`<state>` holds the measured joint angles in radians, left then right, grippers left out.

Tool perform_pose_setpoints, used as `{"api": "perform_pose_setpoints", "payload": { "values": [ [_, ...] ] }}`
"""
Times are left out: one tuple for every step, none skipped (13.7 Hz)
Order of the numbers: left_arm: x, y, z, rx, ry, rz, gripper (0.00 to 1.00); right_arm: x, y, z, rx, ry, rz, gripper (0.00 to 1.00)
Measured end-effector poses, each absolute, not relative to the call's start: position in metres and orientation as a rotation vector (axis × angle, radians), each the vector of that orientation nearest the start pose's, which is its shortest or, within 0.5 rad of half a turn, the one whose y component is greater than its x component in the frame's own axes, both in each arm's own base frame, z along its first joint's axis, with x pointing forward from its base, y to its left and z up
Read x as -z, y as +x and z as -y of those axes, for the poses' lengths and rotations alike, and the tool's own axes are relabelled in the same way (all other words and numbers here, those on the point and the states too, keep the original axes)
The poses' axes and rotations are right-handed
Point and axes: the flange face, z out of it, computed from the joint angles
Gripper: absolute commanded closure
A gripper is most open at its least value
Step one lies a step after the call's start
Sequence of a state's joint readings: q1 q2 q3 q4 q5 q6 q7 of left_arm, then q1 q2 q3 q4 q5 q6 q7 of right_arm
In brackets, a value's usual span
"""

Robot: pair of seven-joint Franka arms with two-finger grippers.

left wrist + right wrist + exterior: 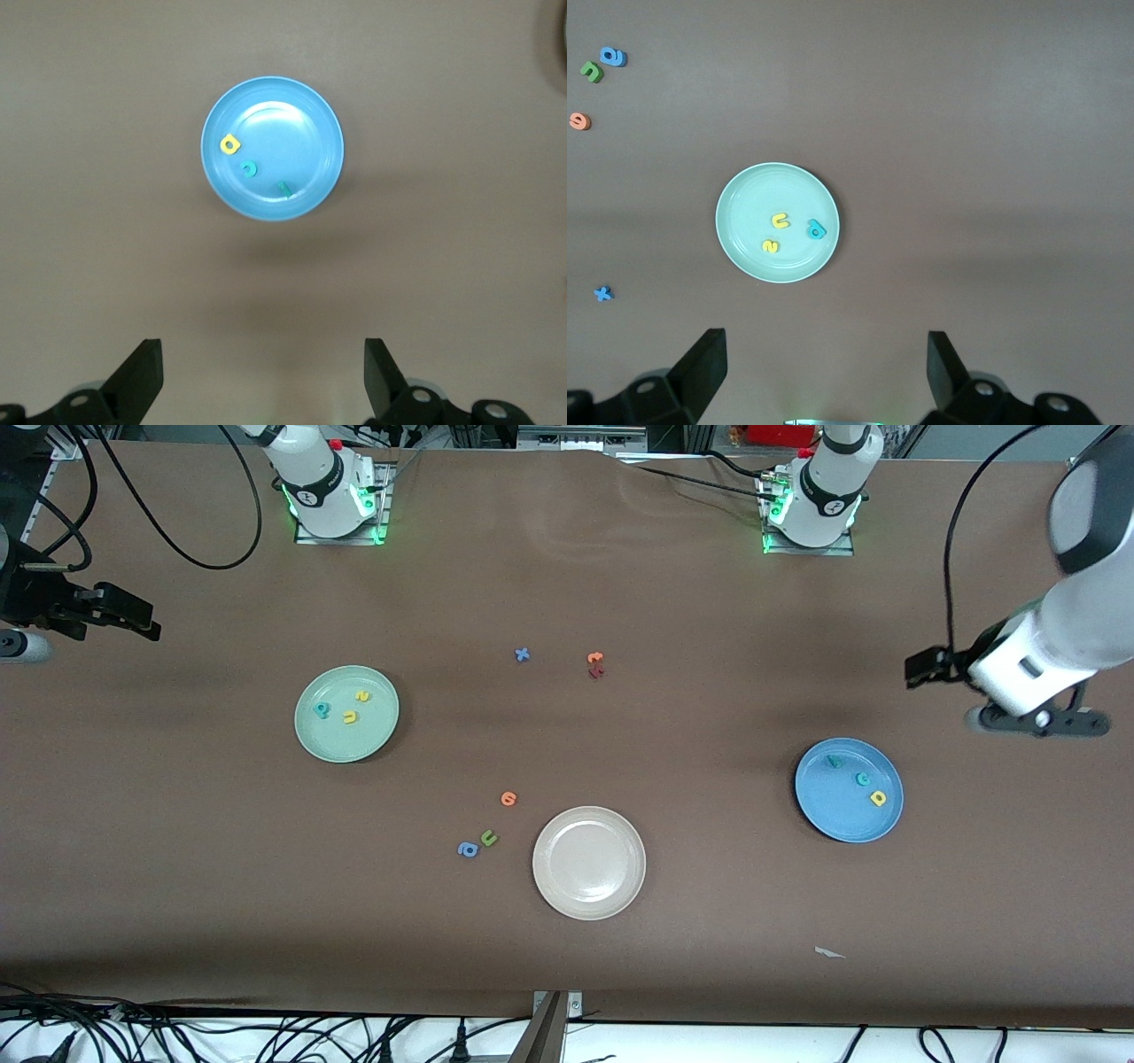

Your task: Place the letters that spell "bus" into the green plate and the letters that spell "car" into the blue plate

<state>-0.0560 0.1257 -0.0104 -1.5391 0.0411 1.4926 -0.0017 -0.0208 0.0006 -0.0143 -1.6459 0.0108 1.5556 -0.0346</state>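
Observation:
The green plate (341, 746) (757, 199) holds a teal "b" (322, 709) (816, 230), a yellow "u" (350, 716) (780, 220) and a yellow "s" (362, 696) (771, 247). In the blue plate (842, 819) (292, 133) lie a teal "r" (833, 761) (283, 189), a teal "c" (862, 779) (250, 168) and a yellow "a" (878, 798) (230, 143). My left gripper (1036, 722) (261, 363) hangs open and empty high over bare table beside the blue plate. My right gripper (22, 645) (824, 354) is open and empty, high over the table's end by the green plate.
A cream-white plate (589, 903) sits empty near the front camera. Loose letters lie mid-table: a blue "x" (522, 654), an orange (595, 658) and a dark red one (595, 671), an orange one (508, 798), a green "u" (488, 838), a blue "a" (468, 849).

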Motion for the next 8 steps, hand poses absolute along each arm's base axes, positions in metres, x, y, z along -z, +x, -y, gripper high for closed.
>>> {"api": "perform_pose_setpoints", "payload": {
  "values": [
    [-0.582,0.570,0.032,-0.228,-3.087,-0.104,0.00,-0.588,0.549,0.018,-0.141,-3.125,-0.002,0.00],
    [-0.599,0.561,0.031,-0.192,-3.090,-0.104,0.00,-0.588,0.549,0.018,-0.141,-3.125,-0.002,0.00],
    [-0.613,0.553,0.030,-0.158,-3.092,-0.103,0.00,-0.588,0.550,0.018,-0.141,-3.125,-0.002,0.00],
    [-0.622,0.548,0.029,-0.135,-3.094,-0.102,0.00,-0.588,0.550,0.018,-0.141,-3.125,-0.002,0.00],
    [-0.626,0.545,0.027,-0.125,-3.095,-0.098,0.00,-0.588,0.550,0.018,-0.141,-3.125,-0.001,0.00],
    [-0.627,0.543,0.024,-0.121,-3.099,-0.091,0.00,-0.588,0.550,0.017,-0.141,-3.125,0.000,0.00],
    [-0.627,0.542,0.020,-0.120,-3.105,-0.080,0.00,-0.588,0.550,0.017,-0.141,-3.125,0.000,0.00],
    [-0.626,0.542,0.016,-0.119,-3.110,-0.069,0.00,-0.588,0.550,0.017,-0.141,-3.125,0.000,0.00]
  ]
}}
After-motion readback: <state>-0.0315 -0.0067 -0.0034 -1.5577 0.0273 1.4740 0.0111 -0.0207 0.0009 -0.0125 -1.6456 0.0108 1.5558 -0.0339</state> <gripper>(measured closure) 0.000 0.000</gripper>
